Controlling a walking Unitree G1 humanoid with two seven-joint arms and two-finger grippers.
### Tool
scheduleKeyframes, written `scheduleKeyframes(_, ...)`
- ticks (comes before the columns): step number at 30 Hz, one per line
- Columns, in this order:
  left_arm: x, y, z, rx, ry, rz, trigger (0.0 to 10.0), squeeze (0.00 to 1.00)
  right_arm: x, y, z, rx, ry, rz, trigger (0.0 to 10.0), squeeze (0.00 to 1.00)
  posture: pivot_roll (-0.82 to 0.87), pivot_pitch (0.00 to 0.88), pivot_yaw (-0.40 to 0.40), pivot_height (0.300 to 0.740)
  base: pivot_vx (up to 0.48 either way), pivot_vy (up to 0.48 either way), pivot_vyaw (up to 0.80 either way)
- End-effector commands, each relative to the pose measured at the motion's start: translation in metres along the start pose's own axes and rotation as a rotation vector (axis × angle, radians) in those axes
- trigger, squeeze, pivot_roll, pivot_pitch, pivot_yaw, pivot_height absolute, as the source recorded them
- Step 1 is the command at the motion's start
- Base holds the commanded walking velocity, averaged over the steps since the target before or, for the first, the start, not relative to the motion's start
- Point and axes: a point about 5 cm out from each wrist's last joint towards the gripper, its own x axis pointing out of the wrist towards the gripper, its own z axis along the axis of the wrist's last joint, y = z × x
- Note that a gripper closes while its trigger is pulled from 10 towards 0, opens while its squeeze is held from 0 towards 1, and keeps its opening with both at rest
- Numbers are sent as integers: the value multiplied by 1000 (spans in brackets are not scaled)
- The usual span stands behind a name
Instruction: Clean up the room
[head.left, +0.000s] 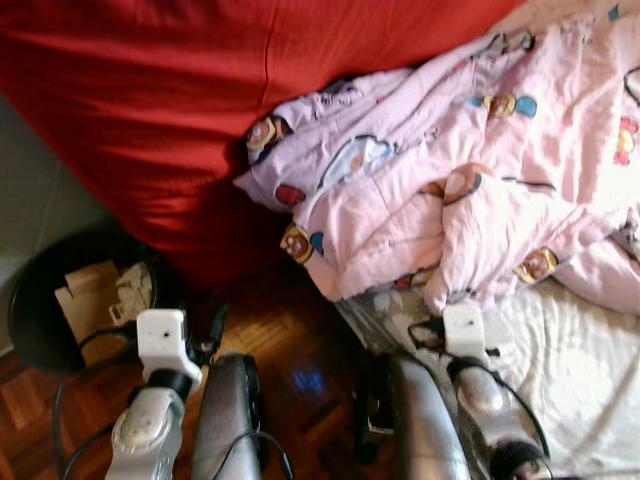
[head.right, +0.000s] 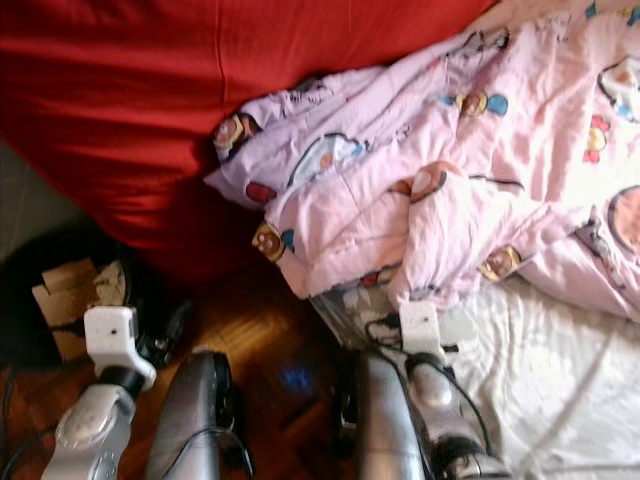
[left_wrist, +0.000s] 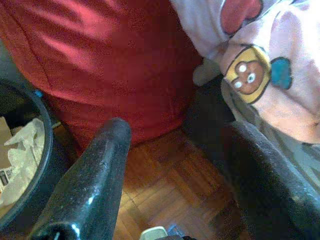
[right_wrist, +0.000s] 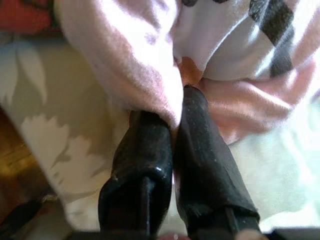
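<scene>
— Head view: where do we stand?
— Beside the bed (head.left: 560, 360); our pink cartoon-print quilt (head.left: 470, 170) lies heaped on it against a red cover (head.left: 180, 100).
— Left wrist view?
— Our left tool (left_wrist: 175, 165) hangs spread over parquet floor (left_wrist: 165, 195), near a black bin (left_wrist: 30, 165).
— Right wrist view?
— Our right tool (right_wrist: 172, 130) pinches the quilt's edge.

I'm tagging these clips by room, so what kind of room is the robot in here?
Most likely a bedroom. A crumpled pink cartoon-print quilt lies on a pale bed sheet beside a red cover, and a black waste bin stands on the wood parquet floor.
</scene>
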Motion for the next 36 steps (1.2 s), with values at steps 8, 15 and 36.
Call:
scheduleKeyframes(8, 6, -3, -24, -7, 73, 1, 10000, 0, -17, -13, -11, 188, -56, -71, 0, 0, 28, 242, -43, 600, 0, 0, 0)
scheduleKeyframes(15, 7, -2, -37, -14, 114, 2, 10000, 0, -23, 3, -4, 228, -135, 36, 10000, 0, 7, 215, -29, 600, 0, 0, 0)
scheduleKeyframes(36, -4, 19, -76, -45, 269, 96, 10000, 0, -16, 9, 5, 273, -142, 52, 10000, 0, 18, 207, -16, 695, 0, 0, 0)
